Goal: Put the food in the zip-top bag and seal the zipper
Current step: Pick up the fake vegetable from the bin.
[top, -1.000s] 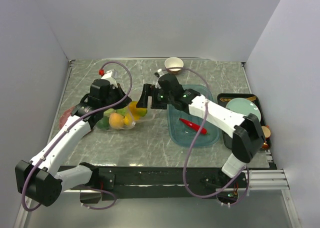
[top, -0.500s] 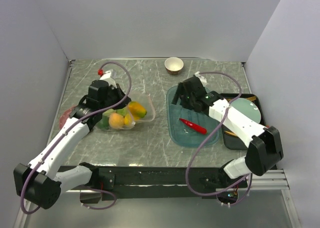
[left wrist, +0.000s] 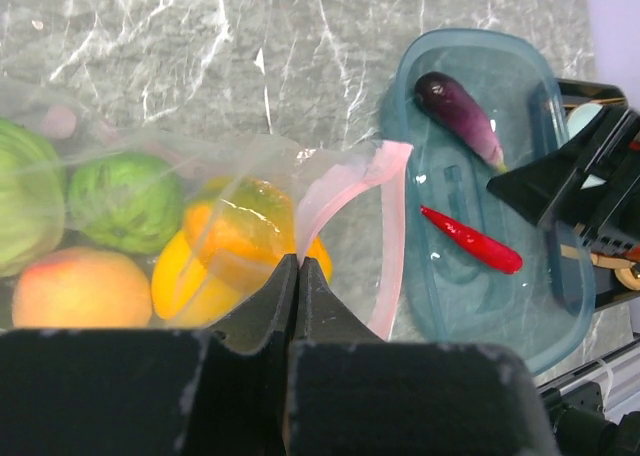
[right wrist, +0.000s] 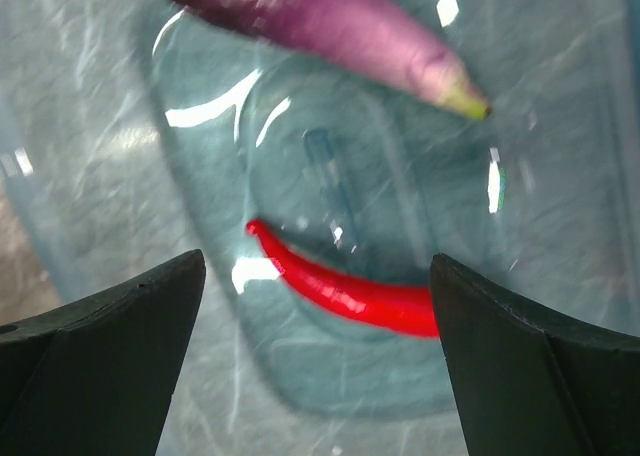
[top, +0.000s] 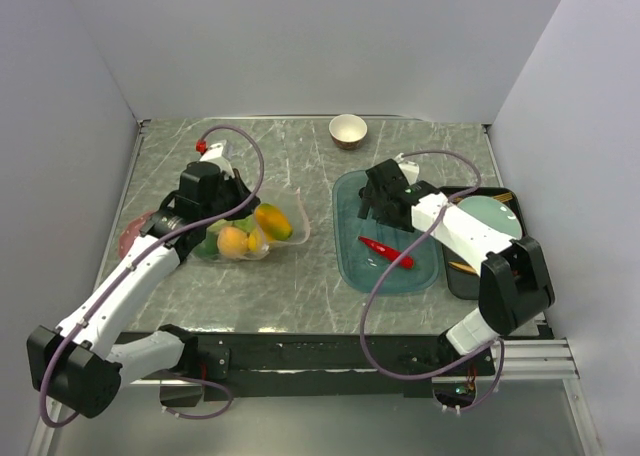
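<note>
Right gripper (right wrist: 317,266): jaws wide, empty, above tray (top: 345,266); the nearer arm.
Chili (right wrist: 340,294): in tray, directly below, long axis running roughly finger to finger.
Eggplant (right wrist: 320,21): just beyond chili.
Left gripper (left wrist: 298,268): clamped on zipper (left wrist: 345,181) of bag (left wrist: 150,146), beside tray.

Cream-brown bowl (top: 347,130) near far table (top: 300,276) edge; teal oval tray (top: 350,248); black tray (top: 450,192) holding pale plate (top: 500,216) just right.
</note>
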Robot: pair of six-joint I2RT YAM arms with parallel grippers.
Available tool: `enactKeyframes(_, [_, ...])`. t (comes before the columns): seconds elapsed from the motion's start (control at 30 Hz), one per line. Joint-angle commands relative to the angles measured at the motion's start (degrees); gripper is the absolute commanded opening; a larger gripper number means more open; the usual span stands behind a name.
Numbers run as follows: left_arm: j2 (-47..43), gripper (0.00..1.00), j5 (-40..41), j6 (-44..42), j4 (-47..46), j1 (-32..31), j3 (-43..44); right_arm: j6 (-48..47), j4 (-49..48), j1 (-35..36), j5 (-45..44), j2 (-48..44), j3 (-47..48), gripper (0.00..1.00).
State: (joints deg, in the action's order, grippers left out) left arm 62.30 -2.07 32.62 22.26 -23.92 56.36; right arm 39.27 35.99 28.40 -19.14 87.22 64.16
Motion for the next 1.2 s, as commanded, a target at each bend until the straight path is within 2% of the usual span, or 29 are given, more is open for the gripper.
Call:
enactKeyframes(0.0, [-0.2,0.01,-0.8,0.8,-0.7,0.1,0.3,-4.0,-1.5,-2.0,-5.4,3.7,5.4,1.00])
enactKeyframes(0.1, [-0.1,0.01,-2.6,1.0,-2.0,0.1,-0.3,-8.5,-6.3,-3.7,-2.2,5.3,5.0,1.00])
enactKeyframes(0.17, [0.4,0.01,-3.1,1.0,-1.8,0.1,0.1,-12.6,-14.0,-4.5,4.5,4.6,3.1,1.00])
enactKeyframes(0.27, [1.3,0.01,-3.5,0.5,-1.0,0.1,0.9,-15.4,-15.8,-5.8,7.4,6.8,2.7,1.00])
enactKeyframes(0.63, [0.7,0.01,-3.2,0.2,-0.6,0.1,0.7,-18.2,-17.7,-7.9,6.6,16.9,7.6,1.00])
enactKeyframes(0.8, [0.8,0.01,-3.3,0.2,-0.9,0.1,0.9,-18.4,-18.2,-8.3,5.6,17.4,7.4,1.00])
enactKeyframes(1.0, [1.7,0.01,-3.6,0.2,-1.0,0.1,1.0,-18.8,-20.7,-8.3,3.4,13.6,5.6,1.00])
enactKeyframes(1.17, [1.9,0.01,-3.9,0.5,-1.8,0.1,0.9,-19.8,-19.2,-8.5,0.6,17.2,9.4,1.00])
